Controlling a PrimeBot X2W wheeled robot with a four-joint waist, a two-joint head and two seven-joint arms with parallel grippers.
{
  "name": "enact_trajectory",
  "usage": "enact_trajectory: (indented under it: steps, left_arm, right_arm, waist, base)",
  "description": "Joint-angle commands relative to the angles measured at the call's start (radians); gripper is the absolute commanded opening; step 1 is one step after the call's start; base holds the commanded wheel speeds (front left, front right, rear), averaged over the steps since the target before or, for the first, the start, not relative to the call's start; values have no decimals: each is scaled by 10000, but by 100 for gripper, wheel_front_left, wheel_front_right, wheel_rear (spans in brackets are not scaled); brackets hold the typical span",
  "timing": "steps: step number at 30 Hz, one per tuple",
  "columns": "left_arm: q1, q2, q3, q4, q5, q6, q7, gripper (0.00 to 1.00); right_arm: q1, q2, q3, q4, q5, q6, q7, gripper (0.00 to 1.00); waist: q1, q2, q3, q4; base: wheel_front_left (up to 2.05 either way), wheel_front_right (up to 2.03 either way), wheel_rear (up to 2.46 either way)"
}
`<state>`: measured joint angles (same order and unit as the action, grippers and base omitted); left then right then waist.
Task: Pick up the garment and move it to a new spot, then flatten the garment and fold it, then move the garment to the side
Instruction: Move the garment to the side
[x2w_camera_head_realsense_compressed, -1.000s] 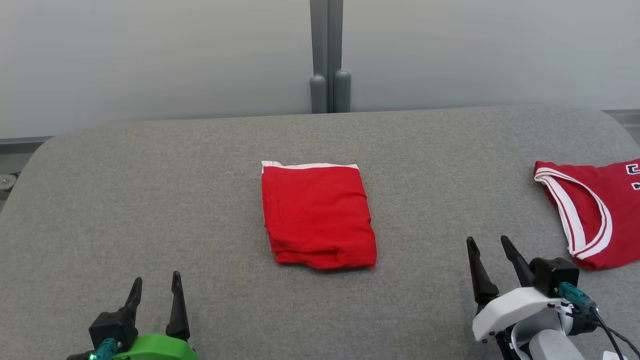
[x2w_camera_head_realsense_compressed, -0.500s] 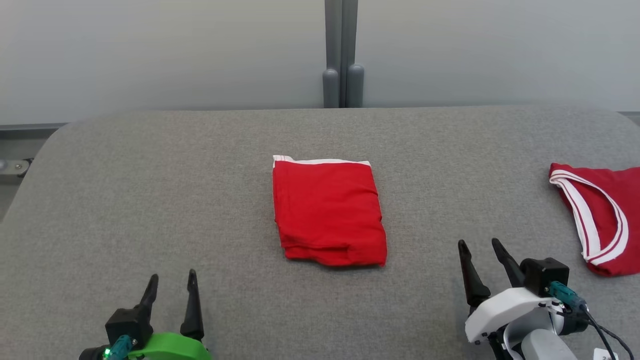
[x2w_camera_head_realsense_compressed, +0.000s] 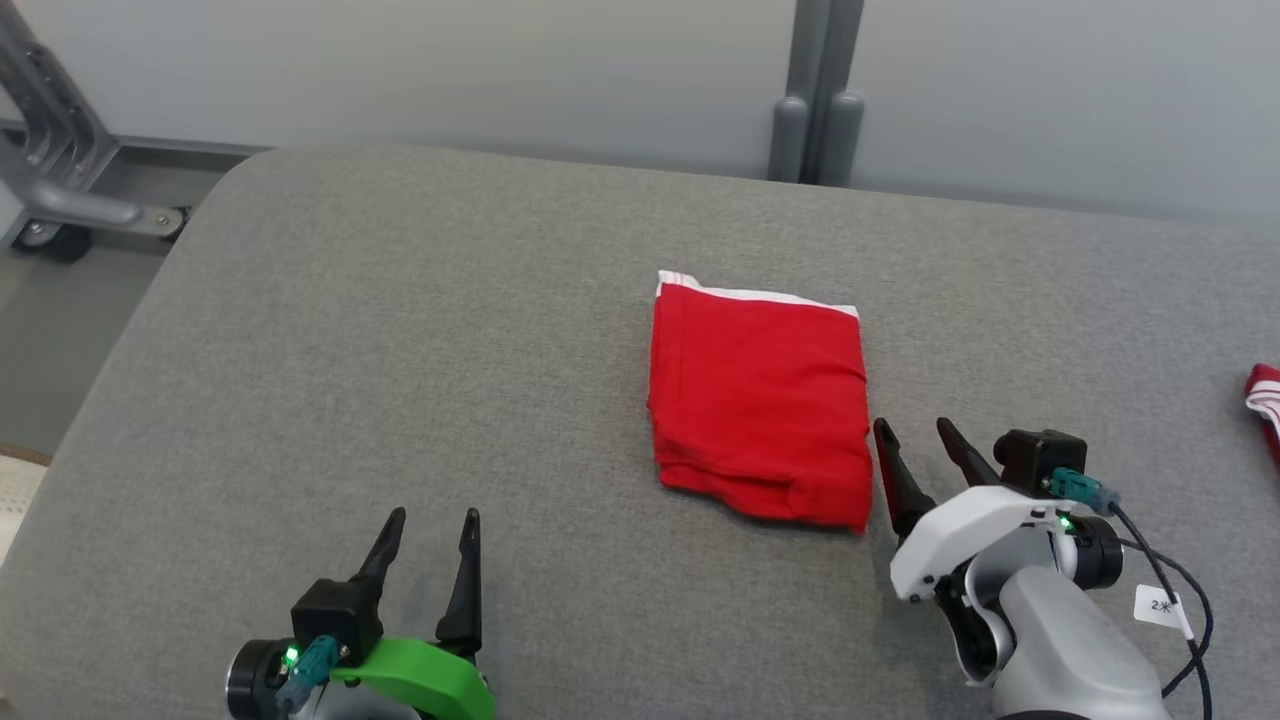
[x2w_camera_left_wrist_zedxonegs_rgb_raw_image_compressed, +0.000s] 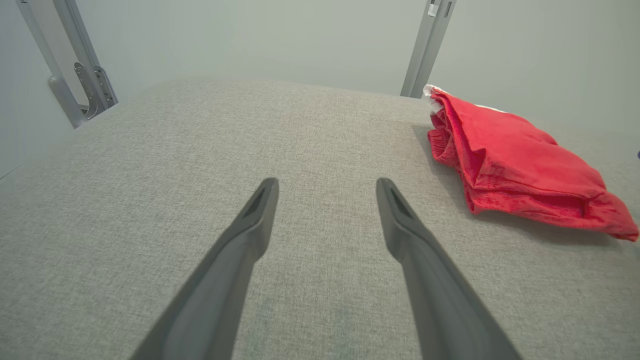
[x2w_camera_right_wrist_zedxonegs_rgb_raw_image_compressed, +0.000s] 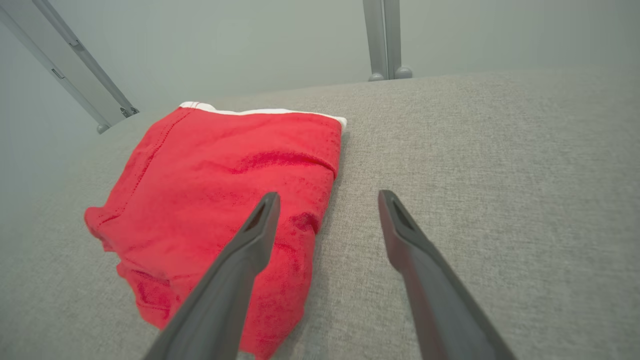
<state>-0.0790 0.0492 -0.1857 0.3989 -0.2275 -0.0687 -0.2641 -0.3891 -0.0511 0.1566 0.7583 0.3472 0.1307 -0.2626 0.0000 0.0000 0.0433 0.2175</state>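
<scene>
Folded red garment (x2w_camera_head_realsense_compressed: 760, 400) lies flat on grey fabric counter (x2w_camera_head_realsense_compressed: 400, 350), a bit right of centre in head view. White trim along far edge; stacked fold edges at near edge.

Left tool (x2w_camera_head_realsense_compressed: 435, 513): fingers spread wide, nothing held, over bare counter at near left, well apart from garment.

Right tool (x2w_camera_head_realsense_compressed: 912, 424): fingers spread wide, nothing held, just beside garment's near-right corner. In right wrist view, the finger at that view's left crosses in front of the cloth; contact can't be told.

Second red garment (x2w_camera_head_realsense_compressed: 1265, 395) w/ white stripes peeks in at counter's right edge, well apart from folded one.

Metal frame (x2w_camera_head_realsense_compressed: 60, 170) off far-left corner; grey post (x2w_camera_head_realsense_compressed: 815, 130) behind far edge.
</scene>
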Motion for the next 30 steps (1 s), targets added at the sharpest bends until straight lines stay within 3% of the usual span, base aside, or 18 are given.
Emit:
enact_trajectory:
  steps: [1, 12, 13, 14, 15, 16, 22, 30]
  left_arm:
    - [-234, 33, -122, -25, -42, 45, 6, 100]
    - [-441, 27, -380, -247, -70, 141, 6, 100]
    - [-424, 27, -376, -256, -61, 165, 6, 100]
    - [-424, 27, -376, -256, -61, 165, 6, 100]
    - [-409, 28, -353, -264, -55, 180, 6, 100]
    - [-401, 28, -315, -259, -47, 180, 6, 100]
    - [-312, 30, -164, -207, 90, 74, 6, 100]
    - [91, 31, 349, -243, 201, -35, 6, 100]
  right_arm:
    - [-404, -29, -160, 427, 261, -3, -25, 100]
    - [-1818, -29, -303, 3217, 1686, -3, -3, 100]
    - [-1848, -19, -210, 3343, 1735, -3, 13, 92]
    - [-1848, -19, -210, 3343, 1735, -3, 13, 92]
    - [-1846, -14, -115, 3408, 1793, -3, 22, 38]
    - [-1831, 12, 8, 3437, 1851, -3, 18, 0]
    - [-1595, -150, 59, 2434, 2013, -3, -7, 0]
    - [-548, -238, 327, 1557, 1931, -6, -20, 0]
  waist:
    - [0, 0, 513, 921]
    - [0, 0, 1053, 1754]
    - [0, 0, 1061, 1745]
    - [0, 0, 1061, 1745]
    - [0, 0, 1068, 1724]
    - [0, 0, 1059, 1678]
    - [0, 0, 705, 1013]
    - [0, 0, -119, -1032]
  base:
    - [0, 0, 0]
    - [0, 0, 0]
    - [0, 0, 0]
    - [0, 0, 0]
    - [0, 0, 0]
    - [0, 0, 0]
    - [0, 0, 0]
    - [0, 0, 0]
